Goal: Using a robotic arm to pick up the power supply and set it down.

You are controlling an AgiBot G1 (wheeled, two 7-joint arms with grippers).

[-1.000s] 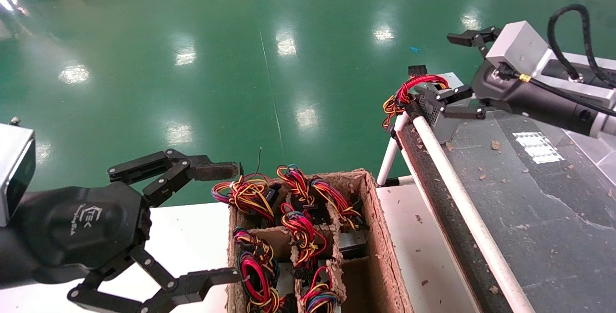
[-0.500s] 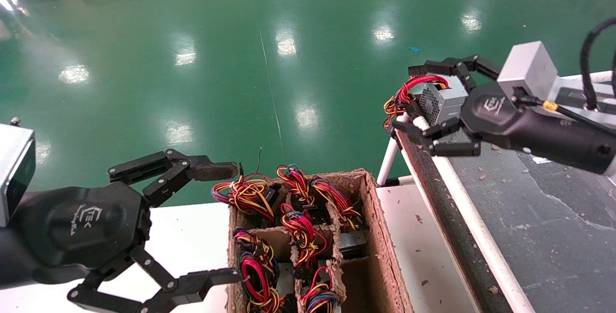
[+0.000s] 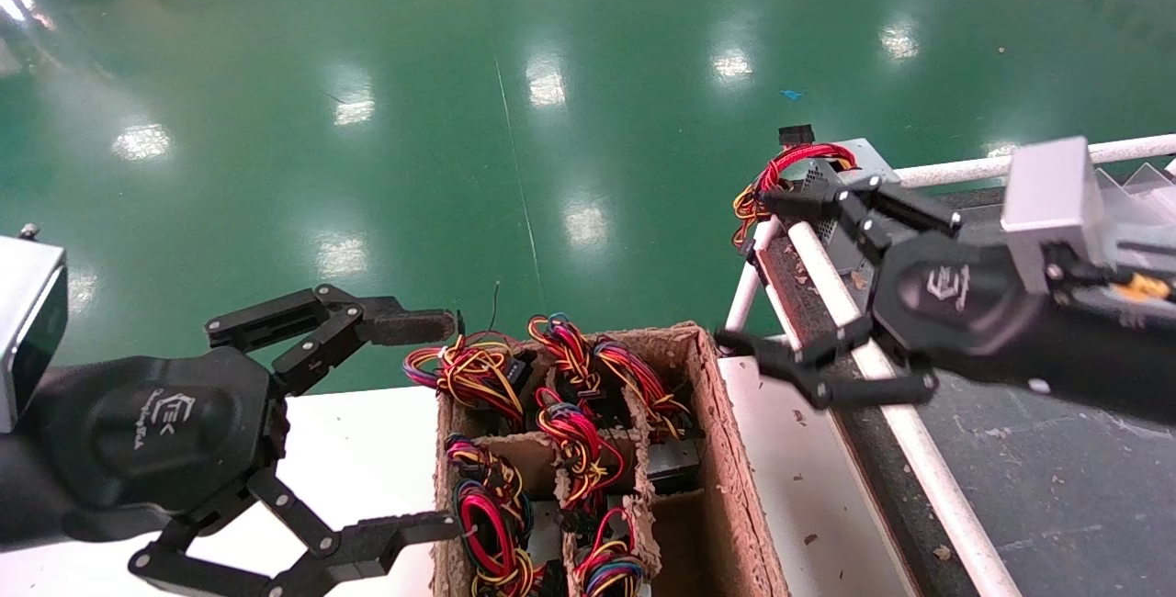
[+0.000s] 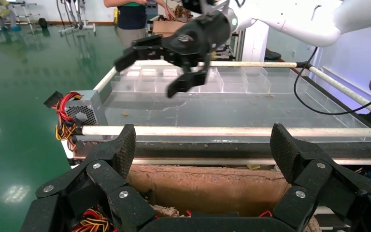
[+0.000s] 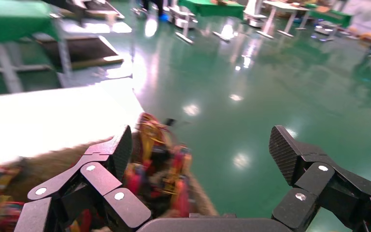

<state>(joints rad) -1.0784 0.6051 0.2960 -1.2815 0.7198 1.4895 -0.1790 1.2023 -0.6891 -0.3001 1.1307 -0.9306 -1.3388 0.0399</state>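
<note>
Now the right gripper (image 3: 776, 275) hangs spread wide and empty above the belt's white rail (image 3: 882, 386). One power supply (image 4: 88, 107) sits at the belt's far corner, wires trailing. Left gripper (image 3: 432, 422) (also splayed) waits beside the cardboard box (image 3: 726, 459) holding perhaps seven wire bundles.

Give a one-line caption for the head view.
Right gripper open, empty above the belt rail; power supply sits at the conveyor corner; left gripper open beside the cardboard box.
</note>
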